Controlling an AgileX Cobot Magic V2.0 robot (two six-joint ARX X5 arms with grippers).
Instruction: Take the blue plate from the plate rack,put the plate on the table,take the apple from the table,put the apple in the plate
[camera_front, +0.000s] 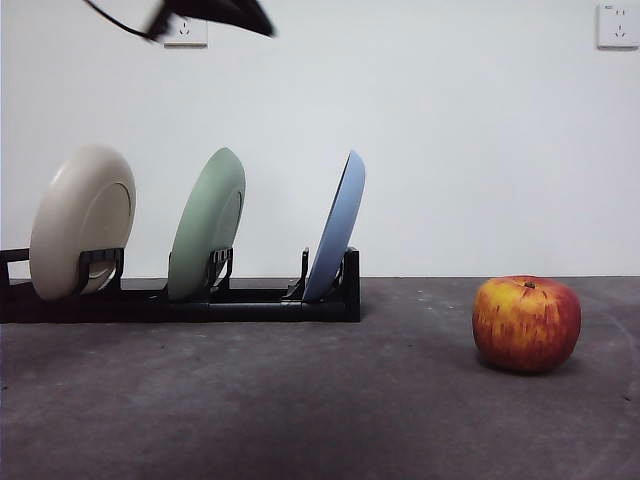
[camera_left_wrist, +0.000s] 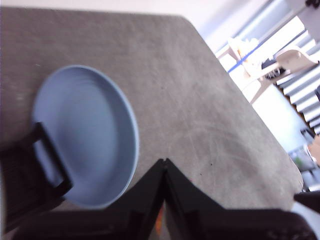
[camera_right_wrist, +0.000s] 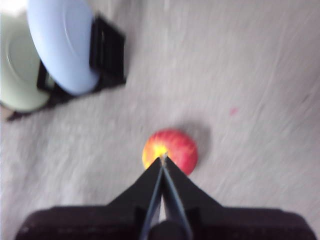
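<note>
Front view: the rack (camera_front: 250, 300) sits low on the left half of the table (camera_front: 300, 420) and holds three plates on edge, each leaning in its own slot. The cream plate (camera_front: 82, 222) is in the leftmost slot, the green plate (camera_front: 207, 224) in the middle one, and the blue plate (camera_front: 337, 228) in the slot at the rack's right end, tilted with its top toward the right. The apple (camera_front: 527, 323) rests on the table well apart from the rack, to the right, stem up. A dark blurred arm tip (camera_front: 215, 14) shows at the top edge, above the plates.

The left wrist camera looks down on the blue plate (camera_left_wrist: 87, 135), its hollow face turned up toward the camera, with a black prong of the rack (camera_left_wrist: 50, 160) across its lower rim. The left gripper (camera_left_wrist: 164, 162) hangs above, near the plate but not touching it, its jaws pressed together on nothing.

The right wrist camera, blurred, shows the apple (camera_right_wrist: 172, 149) just beyond the right gripper (camera_right_wrist: 162, 159), whose jaws are likewise together and empty. Beyond lie the blue plate (camera_right_wrist: 62, 45) and green plate (camera_right_wrist: 20, 65) in the rack (camera_right_wrist: 107, 50).
</note>
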